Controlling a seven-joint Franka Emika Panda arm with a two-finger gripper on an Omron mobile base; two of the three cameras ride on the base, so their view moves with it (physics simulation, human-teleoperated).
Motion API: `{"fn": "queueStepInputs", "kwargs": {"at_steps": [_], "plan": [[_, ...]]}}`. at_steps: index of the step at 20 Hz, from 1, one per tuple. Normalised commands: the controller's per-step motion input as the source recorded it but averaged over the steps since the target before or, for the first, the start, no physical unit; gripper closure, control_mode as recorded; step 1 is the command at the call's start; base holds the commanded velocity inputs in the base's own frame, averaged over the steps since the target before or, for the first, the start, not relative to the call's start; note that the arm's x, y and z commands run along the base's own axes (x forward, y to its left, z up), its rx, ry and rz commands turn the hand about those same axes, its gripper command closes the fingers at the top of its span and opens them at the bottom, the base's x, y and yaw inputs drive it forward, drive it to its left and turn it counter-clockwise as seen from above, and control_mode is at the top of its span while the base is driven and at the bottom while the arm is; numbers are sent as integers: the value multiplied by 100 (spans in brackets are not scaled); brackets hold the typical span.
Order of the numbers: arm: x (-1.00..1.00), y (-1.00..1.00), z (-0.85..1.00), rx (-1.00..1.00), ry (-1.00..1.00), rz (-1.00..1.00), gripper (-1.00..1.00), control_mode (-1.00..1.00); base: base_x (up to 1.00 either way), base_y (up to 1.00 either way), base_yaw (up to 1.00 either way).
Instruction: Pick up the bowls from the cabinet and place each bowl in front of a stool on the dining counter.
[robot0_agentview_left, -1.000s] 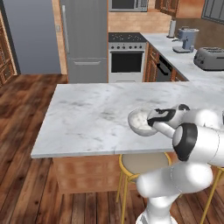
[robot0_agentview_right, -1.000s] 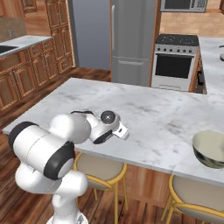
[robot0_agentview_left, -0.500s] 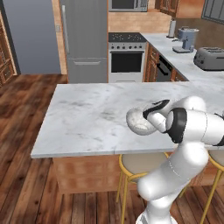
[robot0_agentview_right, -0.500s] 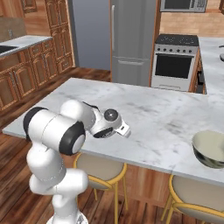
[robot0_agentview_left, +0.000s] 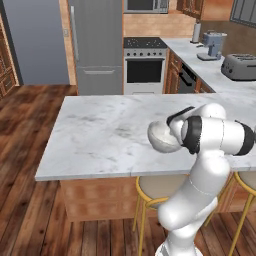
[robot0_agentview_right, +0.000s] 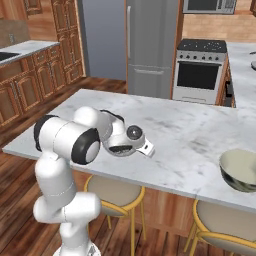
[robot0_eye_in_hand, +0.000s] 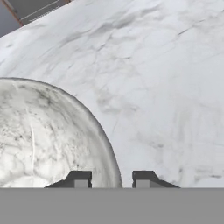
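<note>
- Speckled grey-white bowl (robot0_agentview_left: 161, 136) tilted on the marble dining surface (robot0_agentview_left: 100, 135), near the front edge, above a tan stool (robot0_agentview_left: 157, 186) tucked under the overhang.
- Inside of that bowl (robot0_eye_in_hand: 43, 140), seen from the hand view: bare mottled stone-look wall, curving down to lower left.
- Hand (robot0_eye_in_hand: 112, 179) straddling the bowl's rim, one fingertip (robot0_eye_in_hand: 78, 178) inside, the other outside over the marble (robot0_eye_in_hand: 166, 65).
- Grip loosened: tips parted, a sliver of gap on each side of the rim, nothing clenched.
- Second bowl (robot0_agentview_right: 240, 170), cream inside and dark patterned outside, seen from the right base view: upright near the surface's front edge (robot0_agentview_right: 190, 135), well apart from the first, above another stool (robot0_agentview_right: 225, 222). Cream interior bare as far as visible.
- Right base view: hand (robot0_agentview_right: 131, 145) low over the surface, speckled bowl mostly hidden behind wrist and forearm; the tan stool seat (robot0_agentview_right: 112, 192) under the arm.
- Left base view: hand (robot0_agentview_left: 172, 125) at the bowl's far-right rim, the bowl's outer wall plain to see; toaster (robot0_agentview_left: 240, 66) on the back counter.
- Both base views: steel fridge (robot0_agentview_left: 97, 45) and stove (robot0_agentview_right: 200, 70) behind the surface.
</note>
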Motion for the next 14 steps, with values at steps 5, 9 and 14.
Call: {"fn": "queueStepInputs", "kwargs": {"at_steps": [5,9,14], "plan": [[-1,0,50,0,1,5,-100,-100,0,0,0],[24,-1,89,0,0,6,-100,-100,0,0,0],[21,-15,100,0,2,7,-100,-100,0,0,0]]}}
